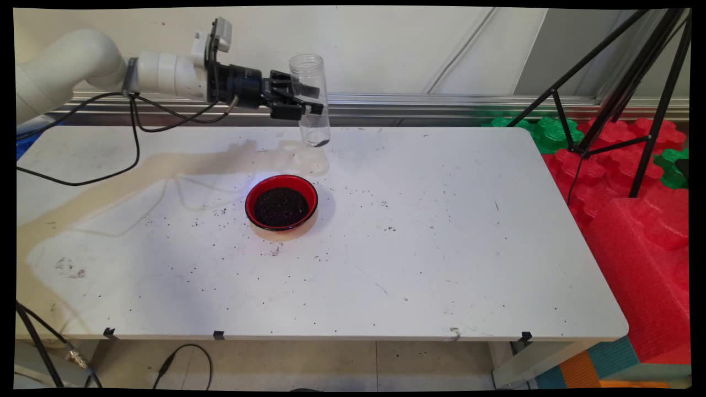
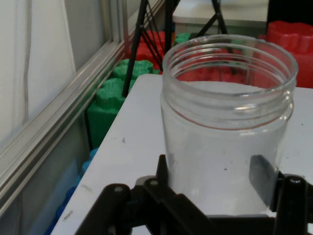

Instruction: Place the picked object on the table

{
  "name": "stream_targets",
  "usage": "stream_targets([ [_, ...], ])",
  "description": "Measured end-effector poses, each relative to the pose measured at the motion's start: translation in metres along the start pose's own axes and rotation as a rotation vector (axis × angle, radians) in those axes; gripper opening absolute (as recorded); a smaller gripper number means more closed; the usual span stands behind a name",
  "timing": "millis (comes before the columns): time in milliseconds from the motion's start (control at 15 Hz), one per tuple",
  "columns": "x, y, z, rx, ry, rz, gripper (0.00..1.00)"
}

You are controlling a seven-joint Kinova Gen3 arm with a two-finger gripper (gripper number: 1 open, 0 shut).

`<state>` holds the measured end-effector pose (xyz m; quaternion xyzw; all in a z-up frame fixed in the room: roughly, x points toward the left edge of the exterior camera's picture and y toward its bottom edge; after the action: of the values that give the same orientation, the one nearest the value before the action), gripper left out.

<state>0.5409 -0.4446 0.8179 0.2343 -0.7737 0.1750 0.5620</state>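
Jar [image 1: 310, 99] upright in claw [image 1: 300, 102]

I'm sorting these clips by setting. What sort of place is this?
Probably a robotics lab or test room: a worn white table, a black camera tripod beside it, red and green foam blocks, and a black gripper holding a clear plastic jar.

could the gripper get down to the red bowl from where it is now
Probably yes: nothing stands between the gripper and the red bowl, but it is shut on the clear jar.
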Motion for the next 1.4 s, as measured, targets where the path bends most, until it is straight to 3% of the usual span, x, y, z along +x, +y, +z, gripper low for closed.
stream_targets([
  [733,-0.046,-0.020,0.043,0.026,-0.055,-0.133,0.00],
  [1400,-0.071,-0.024,0.061,0.034,-0.100,-0.180,0.00],
])
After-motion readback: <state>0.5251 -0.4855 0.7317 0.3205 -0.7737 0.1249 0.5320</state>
